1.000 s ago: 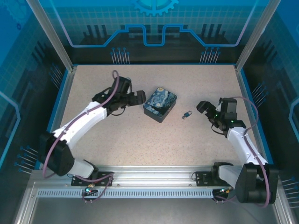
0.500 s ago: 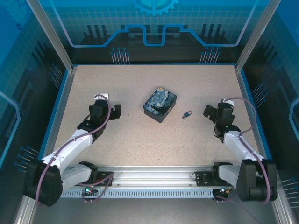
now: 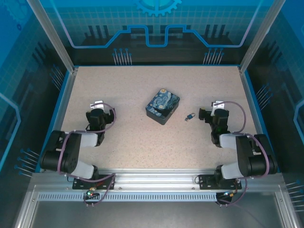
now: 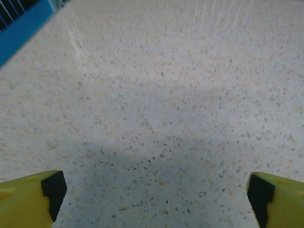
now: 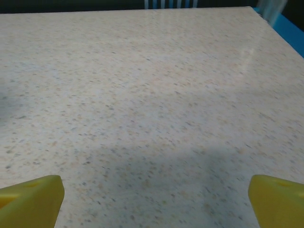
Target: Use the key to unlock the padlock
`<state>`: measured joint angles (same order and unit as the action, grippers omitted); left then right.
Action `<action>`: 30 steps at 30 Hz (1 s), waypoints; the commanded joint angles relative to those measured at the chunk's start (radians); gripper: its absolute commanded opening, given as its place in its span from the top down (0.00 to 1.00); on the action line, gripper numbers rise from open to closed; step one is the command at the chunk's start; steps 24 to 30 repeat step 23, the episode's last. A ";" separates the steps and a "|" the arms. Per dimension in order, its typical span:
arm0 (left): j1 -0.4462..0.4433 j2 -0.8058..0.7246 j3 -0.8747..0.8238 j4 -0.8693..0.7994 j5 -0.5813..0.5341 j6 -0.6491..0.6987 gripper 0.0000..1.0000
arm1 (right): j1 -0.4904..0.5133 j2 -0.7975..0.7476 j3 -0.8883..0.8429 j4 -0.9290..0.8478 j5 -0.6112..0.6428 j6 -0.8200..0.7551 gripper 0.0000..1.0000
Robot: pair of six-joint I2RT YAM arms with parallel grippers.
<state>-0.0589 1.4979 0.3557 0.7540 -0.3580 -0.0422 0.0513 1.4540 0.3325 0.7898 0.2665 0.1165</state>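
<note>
Right of centre on the speckled beige desk (image 3: 142,85): 1 tiny bluish-silver metal padlock (image 3: 190,116), near the right side of the dark-blue painted-print box (image 3: 162,105); the thin metal key cannot be told apart from it. Left end effector (image 3: 99,113) and right end effector (image 3: 210,114), both wide and empty, have drawn back from box and padlock and sit folded near their bases. Judgement: nothing grasped, so unlocking looks either finished or abandoned; which, cannot tell.
</note>
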 commanded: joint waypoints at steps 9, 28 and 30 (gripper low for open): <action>0.034 0.051 0.020 0.174 0.145 0.017 0.01 | 0.042 0.051 0.079 0.007 -0.030 -0.091 0.00; 0.034 0.050 0.021 0.171 0.146 0.015 0.01 | 0.023 0.048 0.080 0.000 -0.076 -0.086 0.00; 0.034 0.050 0.021 0.171 0.146 0.015 0.01 | 0.023 0.048 0.080 0.000 -0.076 -0.086 0.00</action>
